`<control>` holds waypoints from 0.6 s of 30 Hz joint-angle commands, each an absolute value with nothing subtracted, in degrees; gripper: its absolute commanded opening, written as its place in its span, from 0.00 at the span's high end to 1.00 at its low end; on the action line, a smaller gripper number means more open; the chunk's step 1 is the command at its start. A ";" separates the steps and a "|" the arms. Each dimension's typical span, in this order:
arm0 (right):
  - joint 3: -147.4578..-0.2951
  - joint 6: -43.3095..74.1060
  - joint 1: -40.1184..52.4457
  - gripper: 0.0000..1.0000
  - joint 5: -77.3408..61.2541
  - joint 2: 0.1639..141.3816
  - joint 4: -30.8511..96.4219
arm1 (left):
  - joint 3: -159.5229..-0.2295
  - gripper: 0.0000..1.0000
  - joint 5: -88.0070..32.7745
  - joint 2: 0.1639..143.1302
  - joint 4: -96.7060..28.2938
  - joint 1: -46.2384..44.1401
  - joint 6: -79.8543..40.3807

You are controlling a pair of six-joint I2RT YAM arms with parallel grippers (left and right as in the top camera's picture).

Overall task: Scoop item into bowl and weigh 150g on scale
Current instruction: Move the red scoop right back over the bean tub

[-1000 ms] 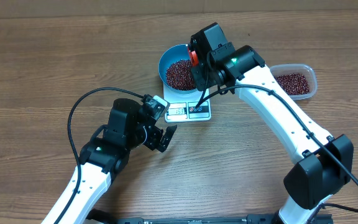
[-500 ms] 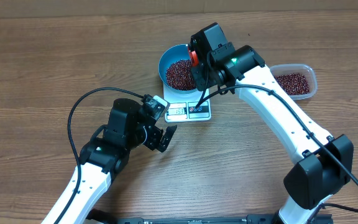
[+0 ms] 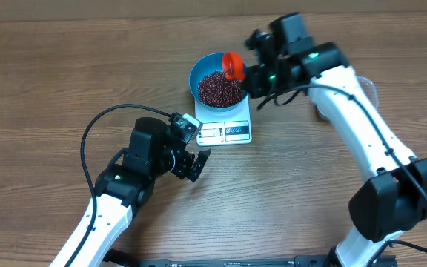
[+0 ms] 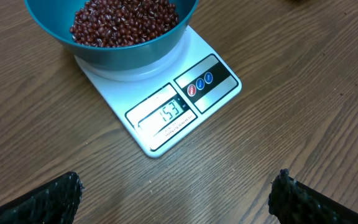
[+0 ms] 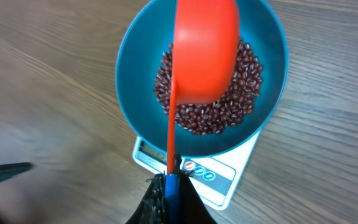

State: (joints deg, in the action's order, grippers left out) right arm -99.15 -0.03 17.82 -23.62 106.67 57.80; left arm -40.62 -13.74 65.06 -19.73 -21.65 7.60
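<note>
Table point(image 3: 50, 74) of brown wood grain carries everything we see. Farthest left, the white-and-black left arm reaches in from the lower edge, and its left tool point(image 3: 193, 165) hangs released near the front-left corner of the scale, touching nothing. In the left wrist view, we find that tool point(image 4: 176, 196) spread wide, with one dark ridged fingertip point(image 4: 55, 196) in each lower corner and bare wood between them. Next comes the small flat white rectangular kitchen scale point(image 3: 227, 132), flat on the table with its display panel and blue-marked buttons along the near edge. From the left wrist we read 153 on the scale's point(image 4: 166, 118) display. On its platform sits the round deep bright-blue bowl point(image 3: 199, 70), upright and about as wide as the scale. The bowl point(image 4: 135, 53) holds a loose heap of small glossy dark red-brown beans point(image 3: 217, 89) that covers its bottom point(image 4: 123, 22). Over the bowl's right rim hangs an orange-red plastic scoop point(image 3: 233, 65). To the right, the right tool point(image 3: 249, 73) is clenched on the scoop's thin handle. From the right wrist we see the tool point(image 5: 169, 186) pinching the handle's end, with the scoop's cup point(image 5: 207, 53) above the beans point(image 5: 222, 109) and inside the bowl's point(image 5: 135, 81) outline, and the scale point(image 5: 219, 180) showing beneath. Whether the cup holds any beans we cannot tell.
</note>
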 commanded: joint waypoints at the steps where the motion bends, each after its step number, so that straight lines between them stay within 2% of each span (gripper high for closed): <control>1: -101.01 -2.55 12.14 0.96 -42.04 104.73 58.54 | -41.82 0.00 -14.41 65.25 -19.68 -21.39 7.05; 9: -101.01 -11.09 -3.16 0.96 -58.92 101.56 67.11 | -41.82 0.01 -14.41 65.25 -19.68 -21.39 7.05; 15: -100.99 -17.08 -15.94 0.96 -58.63 100.62 76.09 | -41.82 0.00 -14.41 65.25 -19.68 -21.39 7.05; 18: -100.88 -16.99 -20.95 0.96 -51.75 100.62 78.24 | -41.82 0.00 -14.41 65.25 -19.68 -21.39 7.05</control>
